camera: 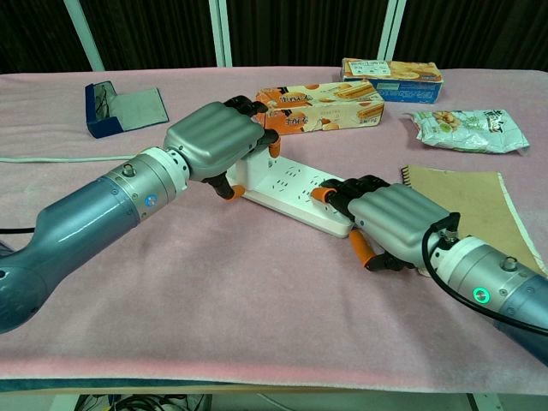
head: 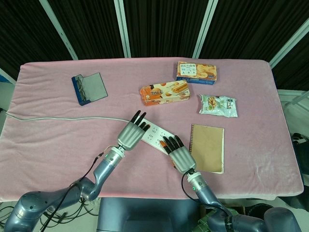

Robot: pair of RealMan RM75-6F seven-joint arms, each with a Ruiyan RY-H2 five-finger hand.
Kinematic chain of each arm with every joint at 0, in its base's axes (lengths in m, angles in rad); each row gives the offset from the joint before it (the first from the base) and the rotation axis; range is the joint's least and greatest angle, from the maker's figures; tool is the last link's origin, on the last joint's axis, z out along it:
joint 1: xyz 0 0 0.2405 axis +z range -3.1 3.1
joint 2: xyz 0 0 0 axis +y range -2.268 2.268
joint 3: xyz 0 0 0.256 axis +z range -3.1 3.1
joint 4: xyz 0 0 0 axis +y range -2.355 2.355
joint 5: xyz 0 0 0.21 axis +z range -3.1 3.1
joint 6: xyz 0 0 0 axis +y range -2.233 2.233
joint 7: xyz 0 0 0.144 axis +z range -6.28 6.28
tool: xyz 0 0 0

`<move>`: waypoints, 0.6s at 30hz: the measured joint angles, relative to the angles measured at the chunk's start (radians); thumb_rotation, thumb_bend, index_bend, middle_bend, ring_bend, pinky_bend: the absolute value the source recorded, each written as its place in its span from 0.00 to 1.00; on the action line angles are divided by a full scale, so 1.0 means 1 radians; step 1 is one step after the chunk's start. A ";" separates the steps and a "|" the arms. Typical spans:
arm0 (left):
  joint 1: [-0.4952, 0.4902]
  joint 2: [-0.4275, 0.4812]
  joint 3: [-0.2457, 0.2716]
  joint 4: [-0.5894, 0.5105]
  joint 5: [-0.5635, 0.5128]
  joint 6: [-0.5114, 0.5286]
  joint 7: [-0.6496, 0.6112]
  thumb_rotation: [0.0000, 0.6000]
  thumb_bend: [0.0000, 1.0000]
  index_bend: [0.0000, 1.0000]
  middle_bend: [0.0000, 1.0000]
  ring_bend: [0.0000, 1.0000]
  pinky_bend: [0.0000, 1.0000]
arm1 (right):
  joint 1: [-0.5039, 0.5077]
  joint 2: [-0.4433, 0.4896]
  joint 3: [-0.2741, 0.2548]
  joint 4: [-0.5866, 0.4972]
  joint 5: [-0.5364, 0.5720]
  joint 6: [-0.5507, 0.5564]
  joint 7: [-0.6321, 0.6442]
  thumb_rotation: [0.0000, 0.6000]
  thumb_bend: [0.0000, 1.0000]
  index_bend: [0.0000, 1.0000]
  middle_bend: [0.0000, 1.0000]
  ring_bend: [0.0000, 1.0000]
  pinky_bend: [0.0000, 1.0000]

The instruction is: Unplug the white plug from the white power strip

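The white power strip (head: 157, 136) (camera: 295, 193) lies slanted on the pink cloth at the table's middle. My left hand (head: 133, 132) (camera: 219, 137) lies over its left end, fingers reaching past the far edge and thumb at the near side. The white plug sits under that palm and is partly in view, with the fingers around it. A grey-white cable (head: 58, 118) runs from the table's left edge to that end. My right hand (head: 179, 153) (camera: 392, 217) grips the strip's right end, fingers on top and thumb at the near edge.
An orange biscuit box (head: 163, 93) lies just behind the strip, and a second box (head: 196, 72) lies farther back. A snack bag (head: 218, 105) and a brown notebook (head: 208, 147) lie to the right. A blue glasses case (head: 89, 88) lies at the back left.
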 measured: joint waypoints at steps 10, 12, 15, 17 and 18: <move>-0.008 0.000 0.006 0.005 0.012 -0.011 0.001 1.00 0.50 0.42 0.42 0.00 0.05 | 0.005 0.005 -0.006 -0.007 0.000 -0.014 -0.004 1.00 0.75 0.00 0.00 0.06 0.05; -0.007 0.004 0.006 -0.001 0.011 -0.016 0.000 1.00 0.52 0.43 0.42 0.00 0.05 | 0.006 0.007 -0.008 -0.009 0.001 -0.020 -0.009 1.00 0.75 0.00 0.00 0.06 0.05; -0.008 0.016 0.005 -0.018 0.006 -0.027 0.004 1.00 0.52 0.44 0.42 0.00 0.05 | 0.011 0.012 -0.009 -0.014 0.003 -0.029 -0.019 1.00 0.75 0.00 0.00 0.06 0.05; -0.009 0.026 0.001 -0.034 -0.001 -0.038 0.009 1.00 0.52 0.44 0.42 0.00 0.05 | 0.013 0.016 -0.008 -0.020 0.005 -0.032 -0.022 1.00 0.75 0.00 0.00 0.06 0.05; -0.009 0.031 -0.001 -0.043 -0.005 -0.043 0.011 1.00 0.52 0.44 0.41 0.00 0.05 | 0.014 0.017 -0.007 -0.023 0.005 -0.032 -0.023 1.00 0.75 0.00 0.00 0.06 0.05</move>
